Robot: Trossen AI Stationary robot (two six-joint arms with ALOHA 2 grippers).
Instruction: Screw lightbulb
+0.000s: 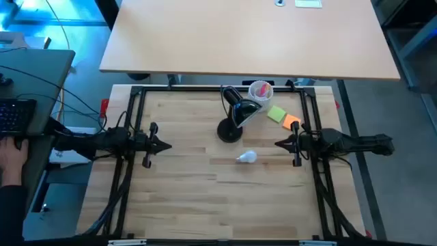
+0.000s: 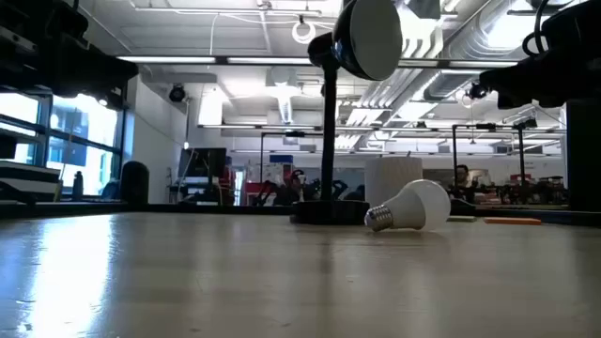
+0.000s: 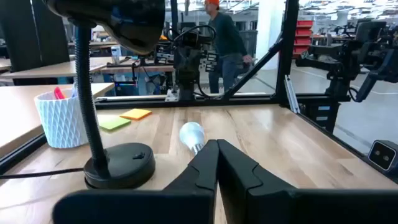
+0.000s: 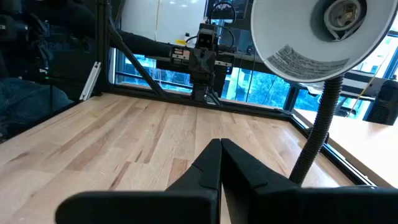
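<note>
The lightbulb (image 1: pixel 246 158) lies on its side on the table's middle, its metal screw base (image 2: pixel 378 218) toward the left arm; it also shows in the left wrist view (image 3: pixel 192 135). The black desk lamp (image 1: pixel 235 115) stands on its round base (image 1: pixel 229 130) just beyond it, head (image 2: pixel 368 38) raised, its empty socket (image 4: pixel 342 14) in the right wrist view. My left gripper (image 1: pixel 166 145) is shut and empty at the table's left. My right gripper (image 1: pixel 278 143) is shut and empty at the right. Both hover above the table.
A white ribbed cup (image 1: pixel 260 90) with pens stands at the far edge behind the lamp. Green (image 1: pixel 276 113) and orange (image 1: pixel 291 122) sticky notes lie near the right gripper. A black frame (image 1: pixel 205 87) rims the table. A person's hand (image 1: pixel 10 147) rests at a keyboard off the left.
</note>
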